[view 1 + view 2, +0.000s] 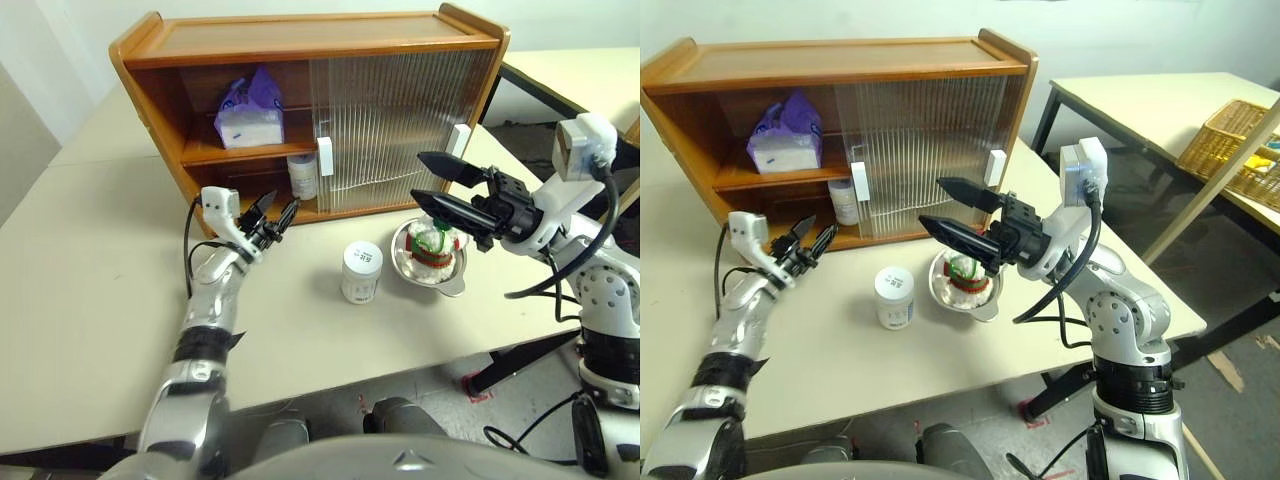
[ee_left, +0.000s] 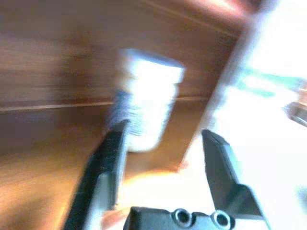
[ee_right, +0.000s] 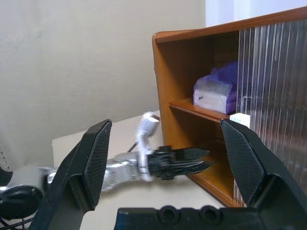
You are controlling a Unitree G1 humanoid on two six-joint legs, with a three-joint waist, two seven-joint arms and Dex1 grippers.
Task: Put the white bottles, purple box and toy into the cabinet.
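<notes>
Orange-brown wood cabinet (image 1: 300,110): purple box (image 1: 250,115) on its upper shelf, one white bottle (image 1: 302,175) on its lower shelf. In front of it, the left hand (image 1: 275,215) stands open and empty, jaws toward that bottle. The right hand (image 1: 440,185) waits open above the toy (image 1: 432,242).

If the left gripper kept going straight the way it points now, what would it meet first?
Probably the white bottle standing on the lower shelf of the cabinet. The left gripper, jaws open, points into that open bay; the left wrist view shows the bottle just ahead of its fingers, slightly off-centre.
</notes>
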